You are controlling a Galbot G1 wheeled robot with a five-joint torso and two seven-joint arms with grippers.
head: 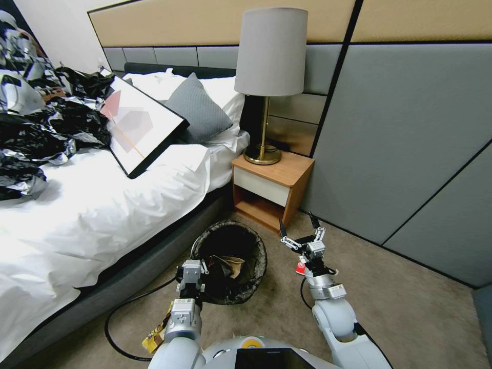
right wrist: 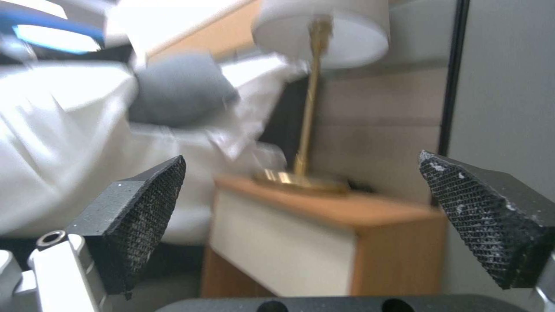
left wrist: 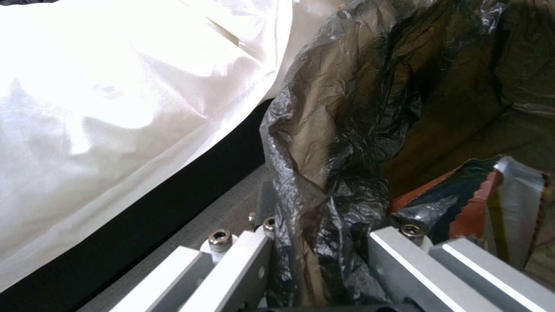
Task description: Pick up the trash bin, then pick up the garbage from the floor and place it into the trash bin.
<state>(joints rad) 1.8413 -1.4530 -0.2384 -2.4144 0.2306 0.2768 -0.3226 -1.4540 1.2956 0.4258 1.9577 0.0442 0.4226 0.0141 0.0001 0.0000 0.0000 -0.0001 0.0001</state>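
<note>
**Bin gripped at its rim beside the bed**

While the trash bin (head: pixel 229 261) sits low over the carpet between the bed and the nightstand, its crinkled black liner folded over the rim, the left gripper (head: pixel 190 279) grasps that rim on the side nearest the bed. In the left wrist view its metal fingers (left wrist: pixel 405 260) straddle the liner (left wrist: pixel 329 173), one outside the bin wall and one inside, clenched on the plastic. Inside the bin lie pieces of garbage: a tan curled piece (head: pixel 234 265) in the head view, and a red-edged foil wrapper (left wrist: pixel 491 199) just beside the inner finger in the wrist view.

To the right of the bin, well clear of it, the right gripper (head: pixel 299 229) hangs above the carpet with its fingers (right wrist: pixel 145 212) released and spread wide, nothing between them, pointing toward the nightstand (head: pixel 270 187). A small red-and-white pack (head: pixel 300 267) lies on the carpet beside the right wrist. A yellow wrapper (head: pixel 155 335) lies on the floor by the left forearm.

The bed (head: pixel 102 205) with its white sheet runs along the left, carrying a framed picture (head: pixel 138 123), a grey pillow (head: pixel 197 110) and a heap of shiny black plastic (head: pixel 36 113). A lamp (head: pixel 269 66) stands on the nightstand.
</note>
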